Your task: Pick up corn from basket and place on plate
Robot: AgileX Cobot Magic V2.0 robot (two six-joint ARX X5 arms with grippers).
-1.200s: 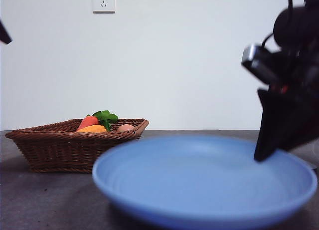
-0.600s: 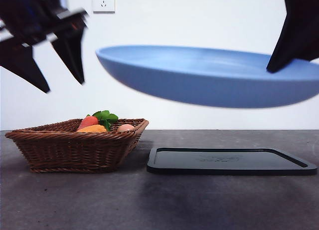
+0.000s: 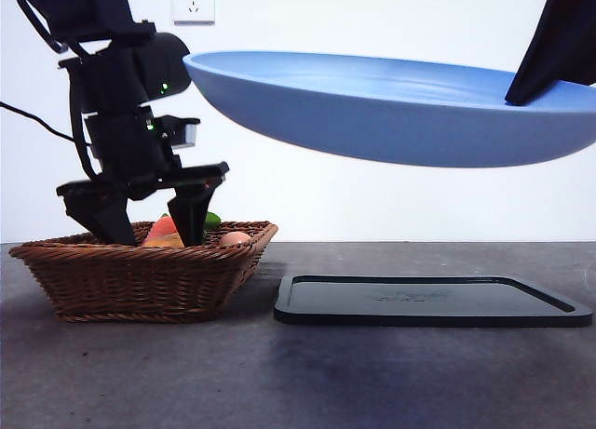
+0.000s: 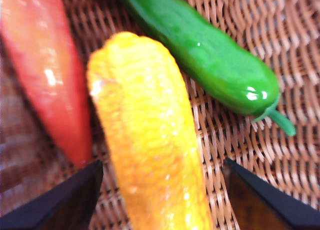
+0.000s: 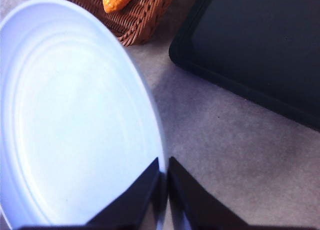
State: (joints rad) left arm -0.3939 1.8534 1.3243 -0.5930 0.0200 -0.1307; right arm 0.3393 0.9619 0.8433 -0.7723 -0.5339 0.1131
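Surface: a dark grey matte surface fills the bottom of the front frame, nearest the camera.
Tray: a flat black rectangular tray lies on the surface at lower right of the front frame, just beside the basket.
Basket: a low brown woven wicker basket with a braided rim sits at lower left of the front frame; one corner of it shows at the top of the right wrist frame.
Corn: the long yellow-orange bumpy corn cob lies on the basket floor, filling the centre of the left wrist frame, between a smooth red-orange carrot and a glossy green cucumber.
Egg: a small tan egg-like ball peeks over the basket rim near its right end.
Left tool: the left tool reaches down into the basket from the upper left of the front frame; its black jaws are spread wide, one on each side of the corn, not touching it.
Plate: a wide shallow light-blue round plate hangs in the air across the upper middle and right of the front frame, above the tray.
Right tool: the right tool has its jaws pressed together on the plate's rim, one jaw inside and one outside.
Wall: a white wall with a socket at the top left of the front frame.
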